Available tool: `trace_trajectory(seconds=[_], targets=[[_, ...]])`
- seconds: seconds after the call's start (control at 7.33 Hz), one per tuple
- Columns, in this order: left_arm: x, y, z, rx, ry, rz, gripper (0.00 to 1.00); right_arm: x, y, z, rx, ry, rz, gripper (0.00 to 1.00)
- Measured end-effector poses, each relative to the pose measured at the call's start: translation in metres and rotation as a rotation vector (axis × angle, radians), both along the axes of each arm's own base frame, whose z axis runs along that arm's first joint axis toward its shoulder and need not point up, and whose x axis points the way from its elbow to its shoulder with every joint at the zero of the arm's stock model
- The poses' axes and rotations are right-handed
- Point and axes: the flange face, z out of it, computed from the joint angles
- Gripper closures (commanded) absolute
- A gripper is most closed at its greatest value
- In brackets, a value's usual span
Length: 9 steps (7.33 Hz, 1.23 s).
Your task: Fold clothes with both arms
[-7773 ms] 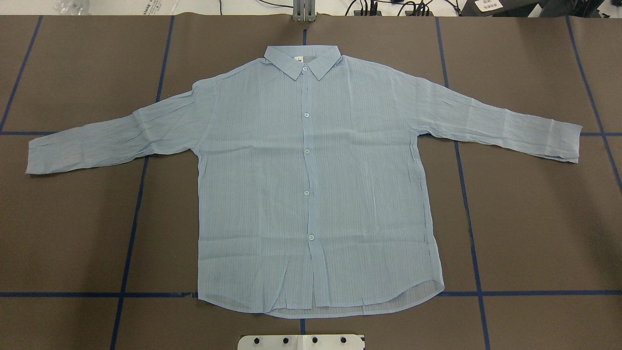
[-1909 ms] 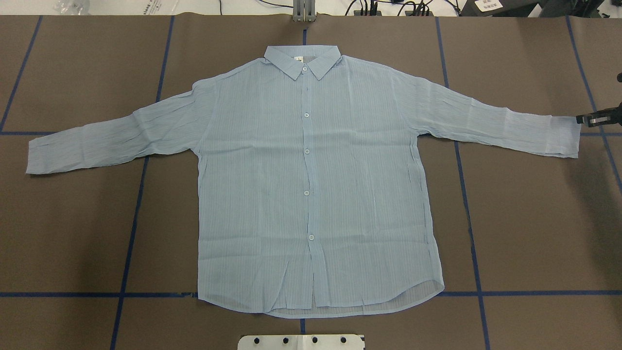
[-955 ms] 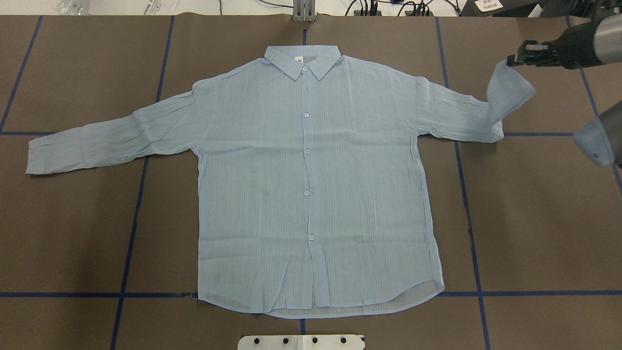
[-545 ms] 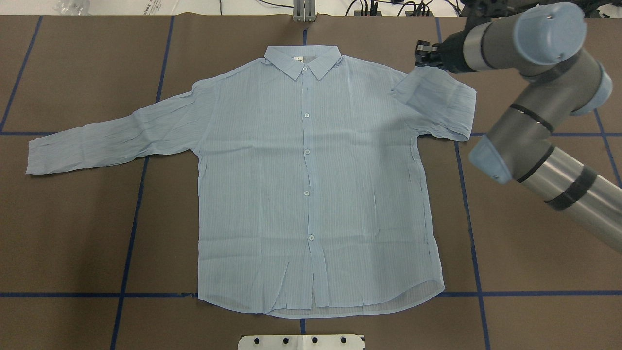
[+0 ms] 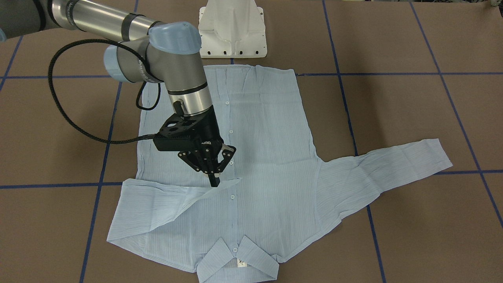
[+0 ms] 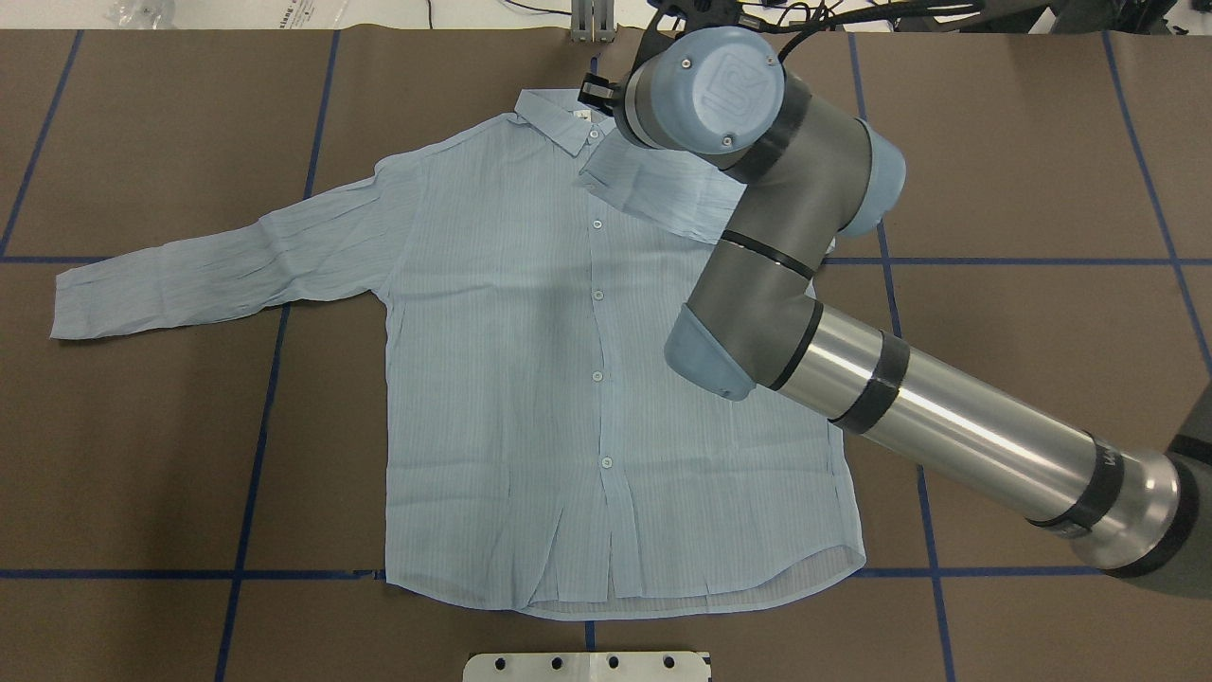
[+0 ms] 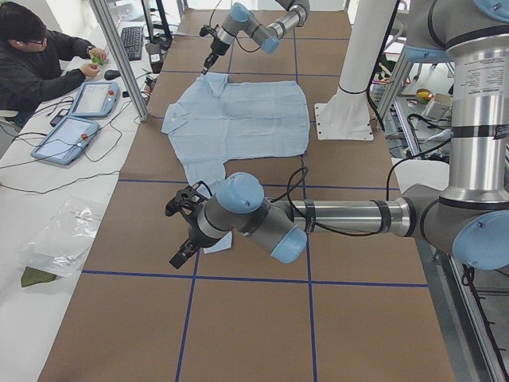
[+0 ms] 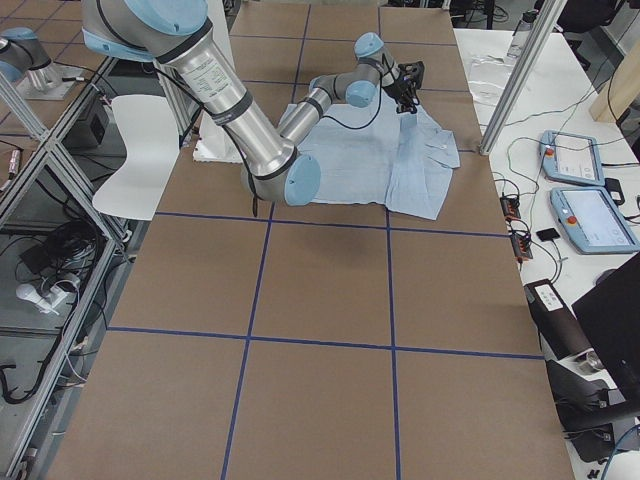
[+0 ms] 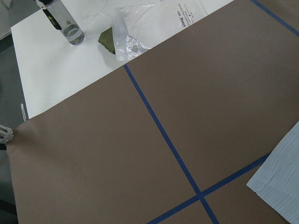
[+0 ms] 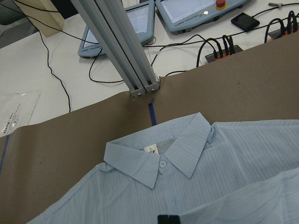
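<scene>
Right tool is clamped on 1 cuff of the shirt, which lies flat at the centre of the worktop; left tool is wide open and empty; the fabric looks thin, limp and light, and probably slides easily; best pinched at cuffs or hem corners; joint cap reads "UR"; collar label is unreadable.

Yeah, you're in a robotics lab, no question. Your desk is wrapped in brown paper with a blue tape grid. There are aluminium frame posts, teach pendants and cables along the edge, and a person sits by a keyboard.
</scene>
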Motion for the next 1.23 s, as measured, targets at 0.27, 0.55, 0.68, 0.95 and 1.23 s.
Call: trace_trajectory(seconds=[0.27,0.55,0.68,0.95,1.23], targets=[[0.0,0.0,0.001,-0.001,0.0,0.0,0.0,-0.029,0.003,-0.024,0.02,0.019,0.014,1.0],[0.0,0.0,0.001,-0.001,0.0,0.0,0.0,-0.073,0.014,-0.055,0.046,0.041,0.02,1.0],[0.0,0.0,0.001,-0.001,0.0,0.0,0.0,-0.093,0.02,-0.064,0.052,0.056,0.017,1.0],[0.0,0.0,0.003,-0.005,0.0,0.0,0.0,-0.122,0.027,-0.074,0.054,0.083,0.009,1.0],[0.0,0.0,0.005,-0.008,0.0,0.0,0.0,-0.149,0.037,-0.075,0.059,0.12,0.006,0.33]])
